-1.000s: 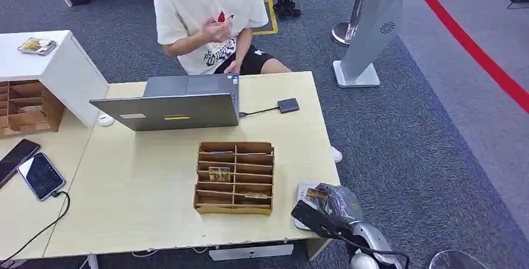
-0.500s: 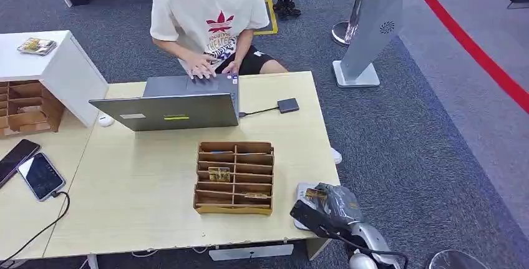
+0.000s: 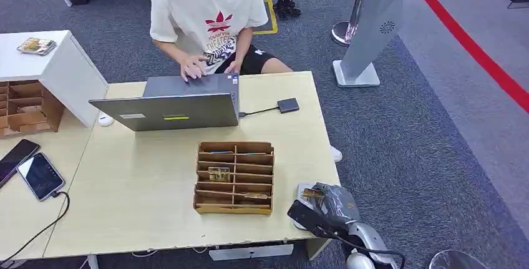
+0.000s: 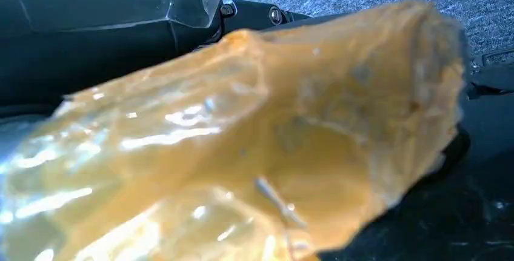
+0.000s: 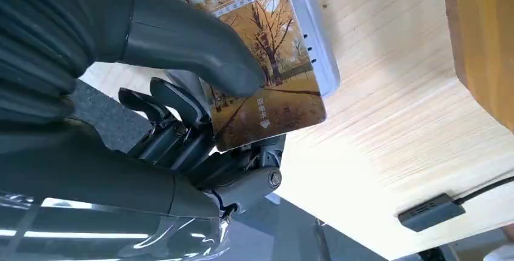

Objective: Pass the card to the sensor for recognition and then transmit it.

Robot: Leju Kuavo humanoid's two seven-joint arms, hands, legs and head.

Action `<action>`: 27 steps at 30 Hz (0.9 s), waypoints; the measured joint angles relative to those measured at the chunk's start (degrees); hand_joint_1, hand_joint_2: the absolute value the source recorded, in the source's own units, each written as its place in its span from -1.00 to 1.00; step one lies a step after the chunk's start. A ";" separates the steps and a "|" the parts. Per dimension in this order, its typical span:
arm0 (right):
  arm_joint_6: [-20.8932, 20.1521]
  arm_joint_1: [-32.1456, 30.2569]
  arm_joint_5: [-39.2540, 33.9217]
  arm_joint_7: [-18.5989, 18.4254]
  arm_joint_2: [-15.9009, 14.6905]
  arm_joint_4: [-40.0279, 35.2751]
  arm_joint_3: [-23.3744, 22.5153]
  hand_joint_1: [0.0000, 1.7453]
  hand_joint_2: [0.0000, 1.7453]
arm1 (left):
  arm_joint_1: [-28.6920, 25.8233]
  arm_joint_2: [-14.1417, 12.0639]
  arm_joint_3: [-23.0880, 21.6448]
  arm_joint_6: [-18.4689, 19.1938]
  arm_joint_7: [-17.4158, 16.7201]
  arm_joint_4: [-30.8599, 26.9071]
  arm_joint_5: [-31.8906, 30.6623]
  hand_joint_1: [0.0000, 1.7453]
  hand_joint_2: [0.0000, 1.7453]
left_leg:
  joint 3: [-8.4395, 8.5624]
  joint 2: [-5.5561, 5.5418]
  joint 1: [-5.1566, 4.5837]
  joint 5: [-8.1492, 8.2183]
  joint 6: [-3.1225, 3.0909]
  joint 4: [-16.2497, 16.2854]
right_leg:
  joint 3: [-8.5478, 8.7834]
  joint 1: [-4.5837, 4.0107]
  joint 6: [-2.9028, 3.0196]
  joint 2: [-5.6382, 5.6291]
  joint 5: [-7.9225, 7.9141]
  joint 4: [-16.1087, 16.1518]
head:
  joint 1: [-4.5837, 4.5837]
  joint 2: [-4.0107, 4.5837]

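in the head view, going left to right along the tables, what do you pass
Two phones → white mouse → open laptop → wooden card organizer → small dark hub on its cable → right hand holding the card at the table's right edge.

Silver arm [image 3: 374, 241], dark-fingered right hand [image 5: 182, 122] (ribbed grey cover).

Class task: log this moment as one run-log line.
right hand: holds card | card: over sensor at table edge | left hand: state unclear | person: typing at laptop
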State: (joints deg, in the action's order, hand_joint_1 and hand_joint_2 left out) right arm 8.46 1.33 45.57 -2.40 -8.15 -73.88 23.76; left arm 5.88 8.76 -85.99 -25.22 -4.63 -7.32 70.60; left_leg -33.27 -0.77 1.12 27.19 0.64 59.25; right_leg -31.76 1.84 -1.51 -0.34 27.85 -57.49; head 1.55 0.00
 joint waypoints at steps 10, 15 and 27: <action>0.00 0.00 0.00 0.00 0.02 0.00 0.00 1.00 1.00 | 0.00 0.00 0.00 0.00 0.00 0.00 0.00 -1.00 -1.00 | 0.00 0.00 0.00 0.00 0.00 0.00 | 0.00 0.00 0.00 0.00 0.00 0.00 | 0.00 0.00; 0.00 0.00 0.00 0.00 0.02 0.00 0.00 1.00 1.00 | 0.00 0.00 -0.02 0.00 0.00 0.00 0.00 -1.00 -1.00 | 0.00 0.00 0.00 0.00 0.00 0.00 | 0.00 0.00 0.00 0.00 0.00 0.00 | 0.00 0.00; 5.19 -0.91 -0.94 4.03 1.27 -1.45 -0.70 1.00 1.00 | -0.01 0.04 0.00 0.09 0.33 0.00 1.09 -1.00 -1.00 | -0.03 -0.02 0.00 0.00 0.00 0.00 | -0.02 0.00 0.00 0.01 0.00 0.00 | 0.00 0.00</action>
State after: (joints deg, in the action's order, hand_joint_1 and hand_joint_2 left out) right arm 13.65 0.42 44.63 1.62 -6.88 -75.32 23.06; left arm 5.87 8.81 -85.99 -25.14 -4.31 -7.32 71.69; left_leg -33.31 -0.79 1.12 27.19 0.64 59.25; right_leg -31.77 1.84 -1.51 -0.33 27.85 -57.49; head 1.55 0.00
